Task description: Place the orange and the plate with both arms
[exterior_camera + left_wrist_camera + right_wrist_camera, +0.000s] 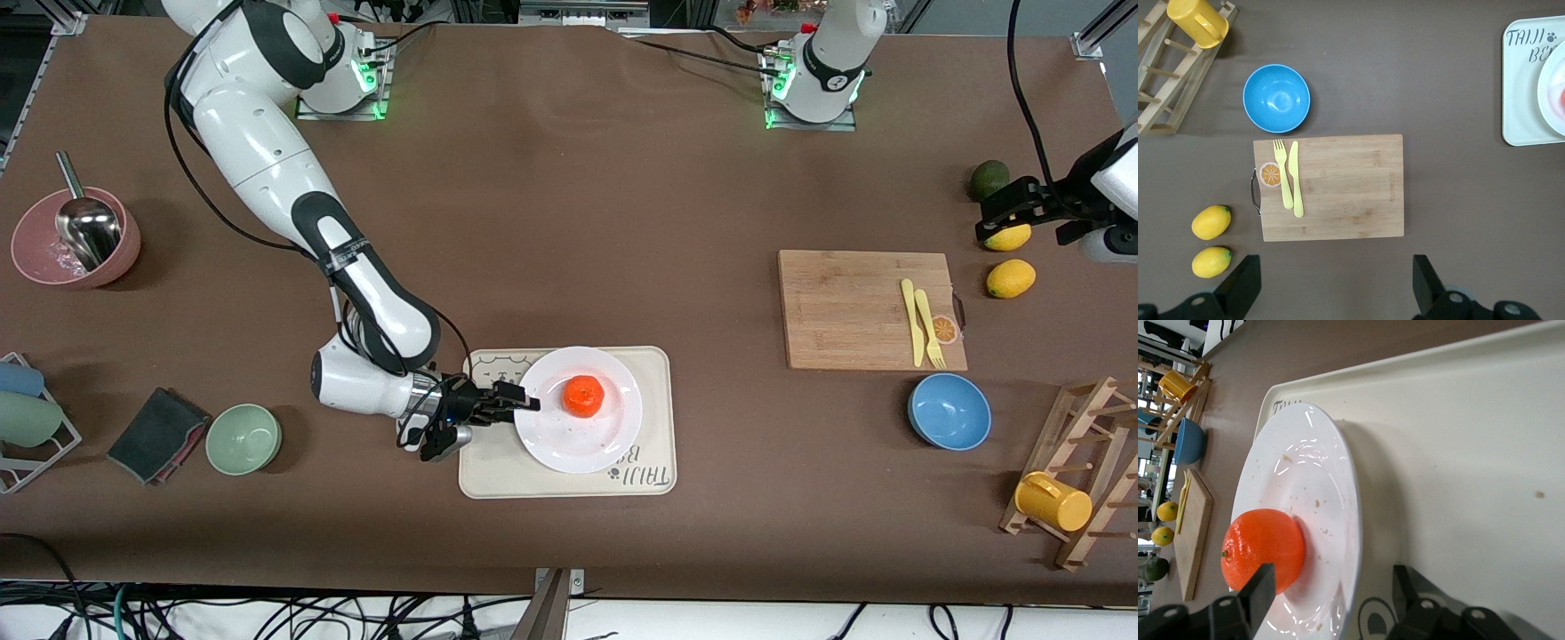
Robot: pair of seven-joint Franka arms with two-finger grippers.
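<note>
The orange [583,396] lies on the white plate [569,446], which rests on the cream bear-print tray [498,476]. My right gripper [521,402] is open at the plate's rim on the side toward the right arm's end. In the right wrist view the orange [1263,550] sits on the plate [1305,473], and the right gripper [1331,593] has one finger over the plate by the orange and one over the tray [1458,453], not closed on the rim. My left gripper [989,218] is open and empty, up over the table by the lemons; it also shows in the left wrist view [1335,283].
A wooden cutting board [845,311] holds a yellow knife and fork. A blue bowl [949,411], two lemons [1011,278], a dark green fruit [989,178] and a mug rack [1080,462] are at the left arm's end. A green bowl [244,438], cloth [156,436] and pink bowl [124,253] are at the right arm's end.
</note>
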